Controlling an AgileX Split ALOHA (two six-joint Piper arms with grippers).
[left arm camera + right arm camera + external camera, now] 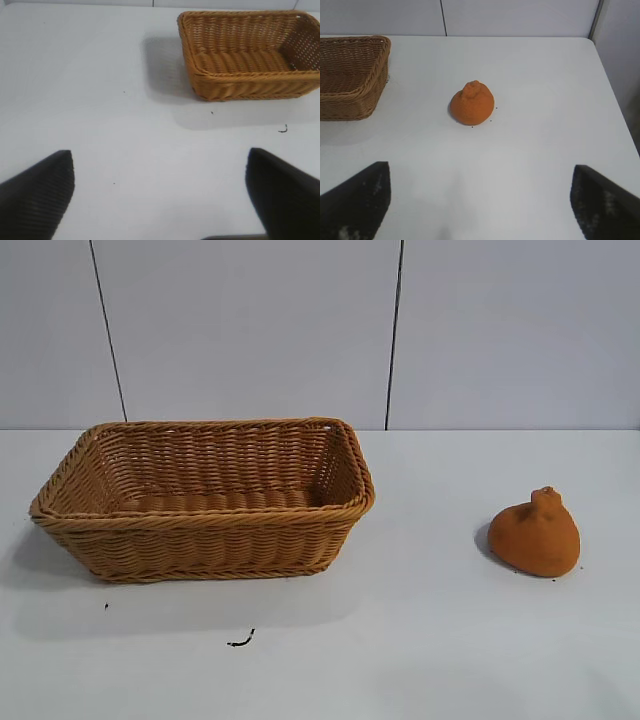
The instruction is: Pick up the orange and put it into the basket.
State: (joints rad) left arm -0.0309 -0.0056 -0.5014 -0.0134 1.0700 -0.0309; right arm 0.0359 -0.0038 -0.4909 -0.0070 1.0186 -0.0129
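Note:
The orange point(536, 534), dull orange and lumpy with a small knob on top, sits on the white table at the right; it also shows in the right wrist view point(472, 104). The tan wicker basket point(205, 512) stands empty at the left, and shows in the left wrist view point(250, 80) and the right wrist view point(350, 95). My right gripper point(481, 172) is open and empty, well short of the orange. My left gripper point(161, 160) is open and empty, away from the basket. Neither gripper shows in the exterior view.
A small dark scrap point(241, 641) lies on the table in front of the basket. The table's edge point(615, 95) runs well beyond the orange on its outer side. A grey panelled wall stands behind the table.

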